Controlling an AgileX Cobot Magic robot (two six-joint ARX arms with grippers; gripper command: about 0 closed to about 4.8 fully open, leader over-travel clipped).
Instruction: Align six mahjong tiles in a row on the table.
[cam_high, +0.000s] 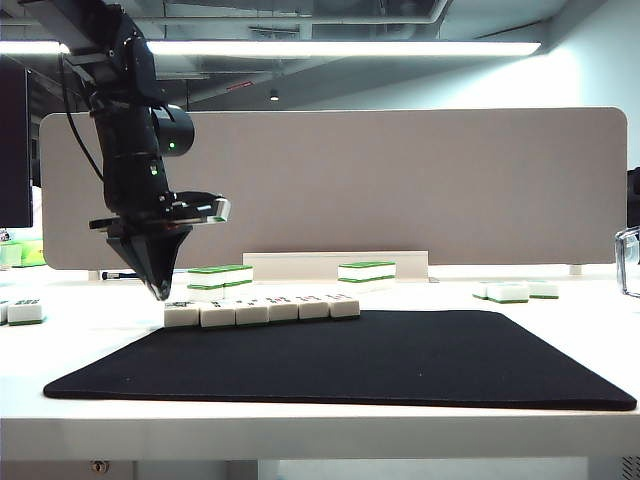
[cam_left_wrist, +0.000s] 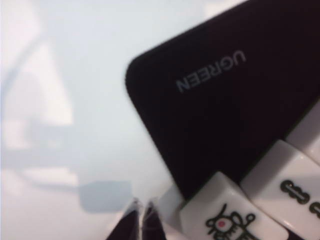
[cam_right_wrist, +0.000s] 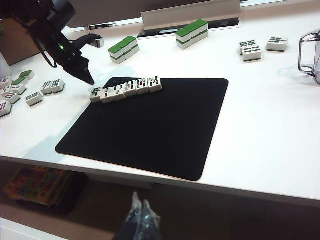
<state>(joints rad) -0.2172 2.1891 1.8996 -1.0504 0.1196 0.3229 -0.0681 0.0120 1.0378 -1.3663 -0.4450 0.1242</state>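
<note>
While left gripper hovers closed beside six mahjong tiles, stacked tiles behind, right gripper closed.

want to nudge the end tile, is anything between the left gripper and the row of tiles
Nothing visible. The left gripper, shut, hangs just outside the row of tiles at its left end, with only bare table beside it. The right gripper is shut and held well off the table.

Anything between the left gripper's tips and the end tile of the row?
Nothing: the shut left gripper hangs beside the end tile, with only bare table between them, shown in the left wrist view.
</note>
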